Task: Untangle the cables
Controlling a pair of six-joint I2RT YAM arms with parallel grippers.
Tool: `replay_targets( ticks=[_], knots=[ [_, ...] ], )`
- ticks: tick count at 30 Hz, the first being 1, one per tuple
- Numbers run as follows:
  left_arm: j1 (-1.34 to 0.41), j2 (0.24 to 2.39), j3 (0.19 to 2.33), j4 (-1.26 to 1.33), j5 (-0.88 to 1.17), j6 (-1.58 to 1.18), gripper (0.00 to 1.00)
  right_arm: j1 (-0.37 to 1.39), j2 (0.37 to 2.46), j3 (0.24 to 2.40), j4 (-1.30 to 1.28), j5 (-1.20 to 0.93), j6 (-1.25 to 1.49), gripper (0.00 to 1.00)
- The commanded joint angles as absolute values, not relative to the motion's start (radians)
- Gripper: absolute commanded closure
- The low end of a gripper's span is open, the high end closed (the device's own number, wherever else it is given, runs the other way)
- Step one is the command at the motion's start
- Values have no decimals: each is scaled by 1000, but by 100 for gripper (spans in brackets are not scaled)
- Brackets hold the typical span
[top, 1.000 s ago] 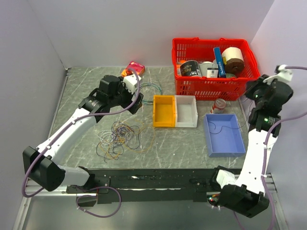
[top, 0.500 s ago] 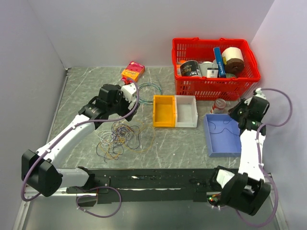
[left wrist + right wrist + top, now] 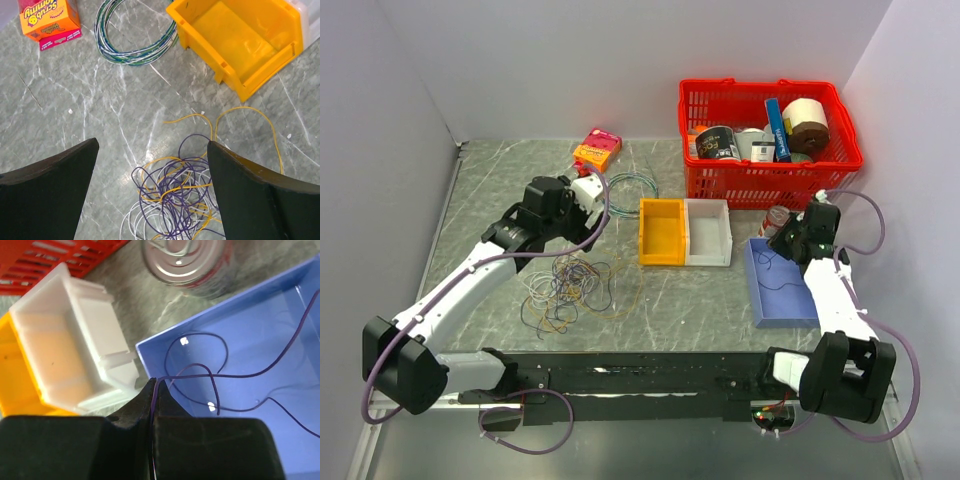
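- Desk (image 3: 490, 170): grey marbled top, both arm bases at its near edge.
- Cables (image 3: 568, 285): loose tangle of yellow, white, purple and dark strands on the desk, left of centre and nearest the bases. One yellow loop strayed toward the yellow bin (image 3: 662, 232).
- Blue tray (image 3: 775, 300): on the desk at near right. A purple strand (image 3: 215, 375) curled across its floor, well apart from the tangle.
- Right arm (image 3: 830, 290): stretched over the tray. Right jaws clenched tight, grasping one end of the purple strand just above the tray's far-left corner.
- Left arm (image 3: 460, 285): reached past the tangle. Left jaws released and spread wide, fingers (image 3: 50, 195) hanging above the tangle's far edge, touching no strand.
- White bin (image 3: 708, 232): pressed against the yellow bin's right side, mid-desk.
- Tin can (image 3: 776, 217): between tray and red basket (image 3: 760, 185), standing upright.
- Blue-green wire coil (image 3: 630, 185): flat on the desk beyond the left jaws.
- Orange-and-pink box (image 3: 597, 150): farther back, left of the basket.
- Red basket: far right, holding tins, a roll and small boxes.
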State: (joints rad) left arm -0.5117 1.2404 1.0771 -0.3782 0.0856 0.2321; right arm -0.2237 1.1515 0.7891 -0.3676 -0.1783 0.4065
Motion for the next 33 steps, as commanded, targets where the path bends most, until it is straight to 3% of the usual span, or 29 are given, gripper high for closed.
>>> replay_targets(
  ticks=[1,6,7,8,9,11,14,17,25,29,33],
  knots=[
    [-509,1212,1068,-348,69,255,4,-250,1129,753,-304,-107,462,100],
    [-509,1221,1069,-348,74,244,4,-293,1146,735,-322,-92,472,100],
    [-509,1223,1071,-350,74,242,4,-304,1138,729,-330,-84,480,93],
    [-509,1224,1071,-351,77,242,4,-305,1131,726,-331,-60,482,64],
    [-509,1223,1069,-353,77,242,4,-307,1121,723,-331,-49,483,47],
    [-509,1227,1068,-354,77,244,4,-307,1092,724,-337,-40,474,22],
    [-509,1230,1065,-365,80,248,4,-304,1063,758,-360,-34,443,1],
    [-508,1235,1062,-386,78,252,4,-293,1026,805,-376,-34,411,0],
    [-428,1238,1028,-515,167,316,4,-52,963,912,-350,5,226,0],
    [-394,1232,997,-600,204,367,4,-5,992,971,-377,-191,149,0],
    [-318,1223,997,-707,281,432,2,179,977,966,-322,-334,51,0]
  ],
)
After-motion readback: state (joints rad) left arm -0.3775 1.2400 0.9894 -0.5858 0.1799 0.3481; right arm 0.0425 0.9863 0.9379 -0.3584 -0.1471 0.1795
